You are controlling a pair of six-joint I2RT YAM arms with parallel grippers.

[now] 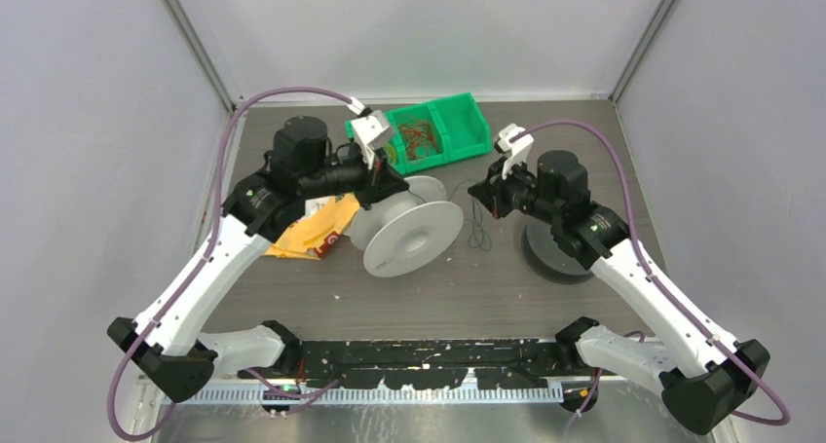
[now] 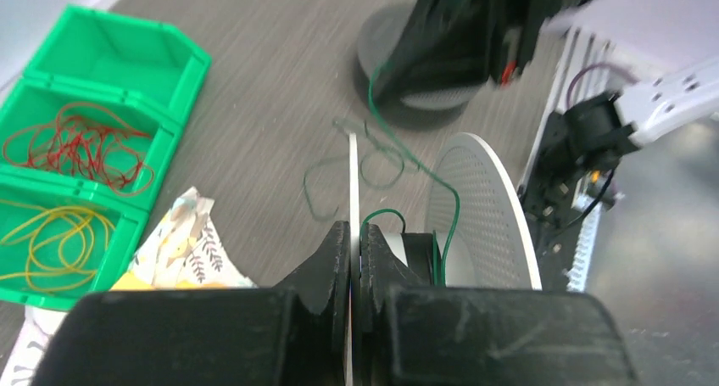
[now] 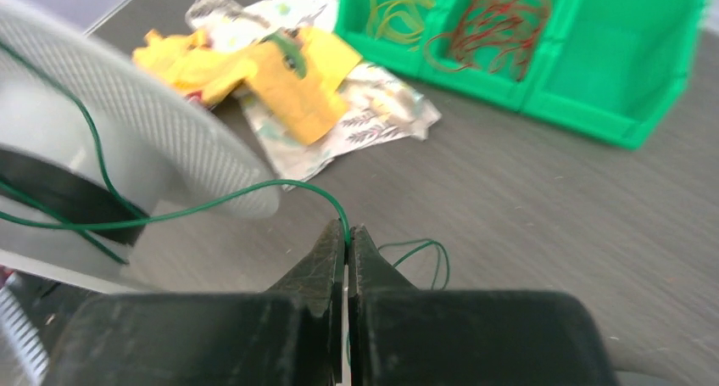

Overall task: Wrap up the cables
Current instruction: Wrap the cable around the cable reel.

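Note:
A dark green cable (image 3: 212, 204) runs from the hub of a white spool (image 1: 409, 237) to my right gripper (image 3: 347, 230), which is shut on it just right of the spool. The cable's loose end loops on the table (image 1: 477, 231). My left gripper (image 2: 356, 233) is shut on the thin edge of the spool's far flange (image 2: 353, 174), holding the spool tilted on its side. A few green turns (image 2: 439, 254) lie round the hub. Red cables (image 2: 76, 144) and yellow cables (image 2: 55, 242) lie coiled in a green bin (image 1: 458, 122) behind the spool.
A crumpled yellow and patterned packet (image 1: 312, 227) lies left of the spool under the left arm. A dark grey spool (image 1: 555, 256) sits flat below the right arm. The bin's third compartment (image 3: 627, 55) holds nothing. A black rail (image 1: 429, 355) runs along the near edge.

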